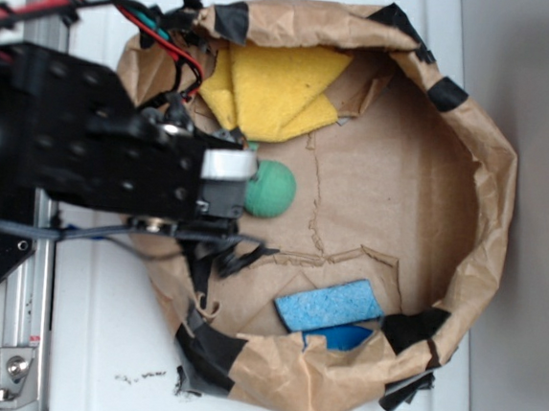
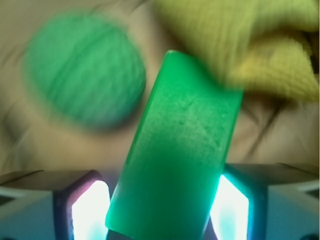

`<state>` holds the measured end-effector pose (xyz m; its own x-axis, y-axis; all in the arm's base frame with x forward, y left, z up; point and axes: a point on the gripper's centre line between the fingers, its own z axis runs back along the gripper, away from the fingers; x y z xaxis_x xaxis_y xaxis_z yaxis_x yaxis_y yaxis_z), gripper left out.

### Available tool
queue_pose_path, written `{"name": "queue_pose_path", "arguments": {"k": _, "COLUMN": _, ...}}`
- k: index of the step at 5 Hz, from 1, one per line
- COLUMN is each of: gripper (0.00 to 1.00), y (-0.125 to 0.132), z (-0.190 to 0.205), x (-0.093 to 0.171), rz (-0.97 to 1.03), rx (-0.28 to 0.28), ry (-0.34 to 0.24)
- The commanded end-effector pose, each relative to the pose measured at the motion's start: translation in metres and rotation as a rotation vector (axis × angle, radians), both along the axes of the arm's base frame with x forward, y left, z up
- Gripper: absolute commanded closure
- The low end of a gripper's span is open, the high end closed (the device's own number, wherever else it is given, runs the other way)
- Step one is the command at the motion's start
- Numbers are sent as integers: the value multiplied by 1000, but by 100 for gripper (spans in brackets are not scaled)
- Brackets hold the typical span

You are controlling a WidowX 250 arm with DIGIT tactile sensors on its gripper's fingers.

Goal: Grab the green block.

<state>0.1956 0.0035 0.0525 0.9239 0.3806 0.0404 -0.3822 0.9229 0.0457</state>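
In the wrist view the green block [image 2: 180, 150] is a smooth flat slab standing tilted between my fingers. My gripper [image 2: 160, 212] is shut on it, with both lit pads [image 2: 89, 212] against its long sides. The round green ball [image 2: 85, 75] lies blurred beyond it at the upper left. From the exterior view my gripper [image 1: 227, 177] hangs over the left part of the paper bowl [image 1: 488, 186], just left of the green ball [image 1: 270, 189]. The arm hides nearly all of the block there.
A yellow cloth [image 1: 275, 85] lies at the bowl's upper side, close to my fingers, and shows as the yellow cloth [image 2: 250, 40] at the wrist view's upper right. A blue sponge [image 1: 328, 304] rests by the lower rim. Taped paper walls ring the bowl.
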Motion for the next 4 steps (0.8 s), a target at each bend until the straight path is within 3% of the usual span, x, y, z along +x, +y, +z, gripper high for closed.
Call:
{"name": "queue_pose_path", "arguments": {"k": 1, "gripper": 100, "y": 20, "z": 104, "x": 20, "rz": -435, "rx": -30, "ry": -235}}
{"name": "queue_pose_path", "arguments": {"k": 2, "gripper": 100, "y": 25, "z": 122, "x": 40, "rz": -572, "rx": -8, "ry": -266}}
{"name": "queue_pose_path", "arguments": {"k": 4, "gripper": 100, "y": 17, "z": 92, "x": 78, "rz": -603, "rx": -2, "ry": -222}}
